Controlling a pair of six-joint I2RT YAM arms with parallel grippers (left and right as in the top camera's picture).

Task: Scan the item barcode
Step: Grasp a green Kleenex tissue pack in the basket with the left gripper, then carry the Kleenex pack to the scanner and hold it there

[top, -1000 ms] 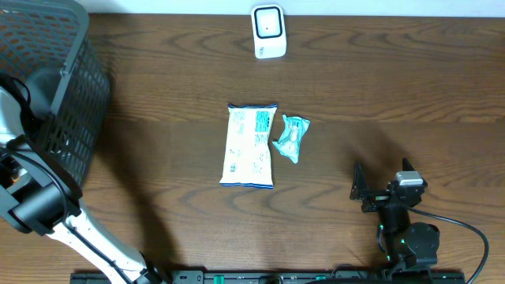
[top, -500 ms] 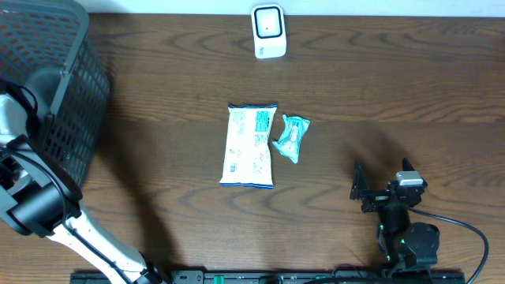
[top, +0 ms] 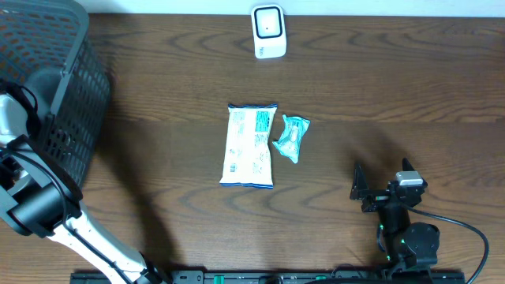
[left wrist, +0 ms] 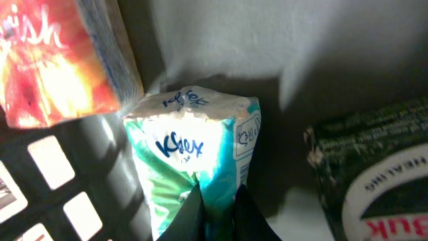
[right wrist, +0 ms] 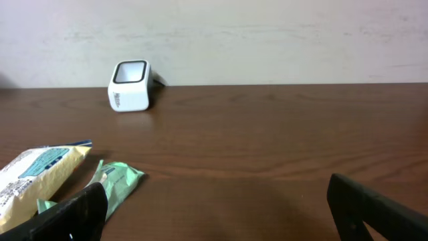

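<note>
We see a dark brown wood-grain table (top: pixel 379 87). At its far left corner stands a dark mesh basket (top: pixel 55 87), cut off by the edge of the overhead view. A white barcode scanner (top: pixel 268 31) sits at the far edge, near the middle. In the centre a white-and-blue snack packet (top: pixel 250 146) lies flat, and just beside its right edge lies a small crumpled teal packet (top: pixel 291 138). A black cable (top: pixel 461 226) curves over the wood near the right corner closest to us

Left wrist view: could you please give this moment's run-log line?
left gripper: shut on tissue pack | place: basket | right gripper: open
</note>
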